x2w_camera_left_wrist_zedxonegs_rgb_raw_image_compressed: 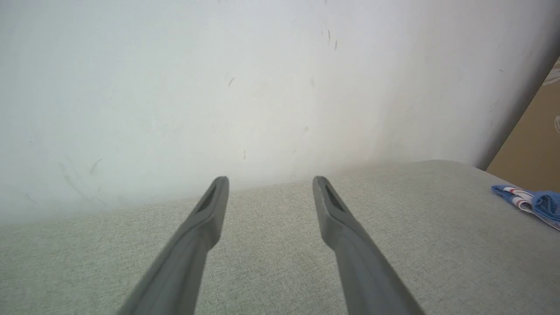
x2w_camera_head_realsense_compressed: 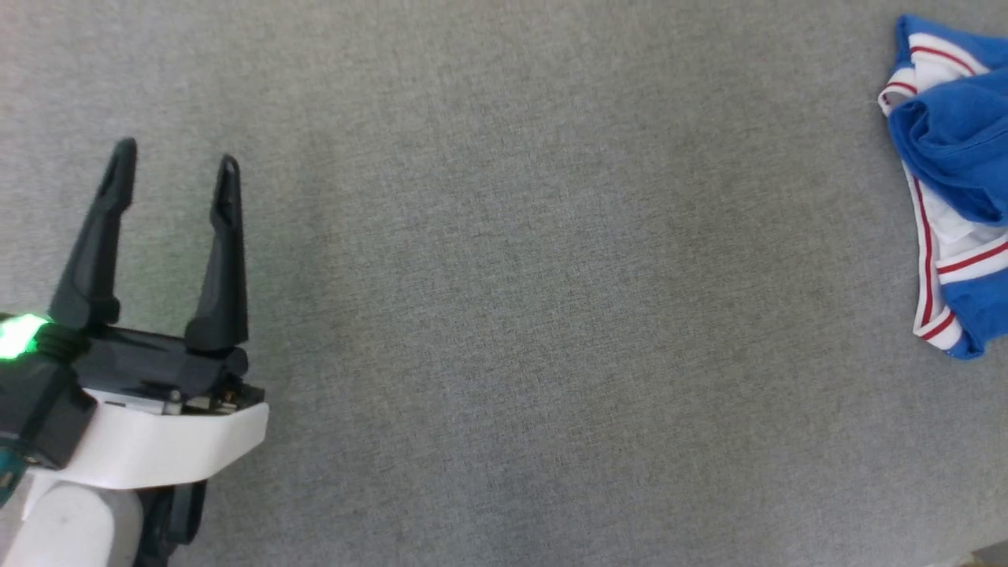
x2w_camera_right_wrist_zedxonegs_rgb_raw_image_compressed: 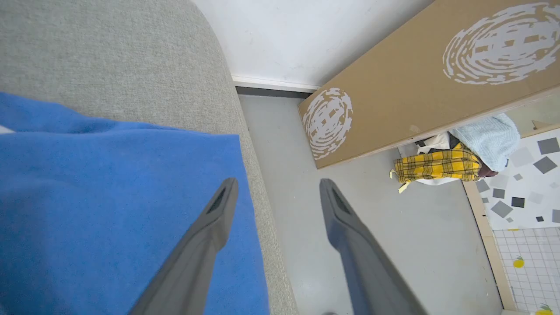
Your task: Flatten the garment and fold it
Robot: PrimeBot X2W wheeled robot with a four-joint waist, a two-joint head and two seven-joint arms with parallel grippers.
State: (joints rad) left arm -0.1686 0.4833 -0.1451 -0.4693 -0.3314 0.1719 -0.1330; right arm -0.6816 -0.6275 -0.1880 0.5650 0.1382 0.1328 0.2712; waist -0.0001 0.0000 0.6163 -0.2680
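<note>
At three o'clock on the grey cushion (x2w_camera_head_realsense_compressed: 504, 315), the blue shirt (x2w_camera_head_realsense_compressed: 957, 142) lies crumpled. Left gripper (x2w_camera_head_realsense_compressed: 177, 157), at eight o'clock, stands spread wide and empty. Right gripper (x2w_camera_right_wrist_zedxonegs_rgb_raw_image_compressed: 279, 183) is also spread and empty, one finger over the shirt.

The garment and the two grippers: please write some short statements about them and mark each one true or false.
1. The garment lies spread flat. False: it is bunched up on the grey fabric surface.
2. The left gripper is open and holds nothing. True.
3. The right gripper is shut on the garment. False: its fingers stand apart with nothing between them.
4. A yellow plaid cloth lies beside the brown cardboard. True.
</note>
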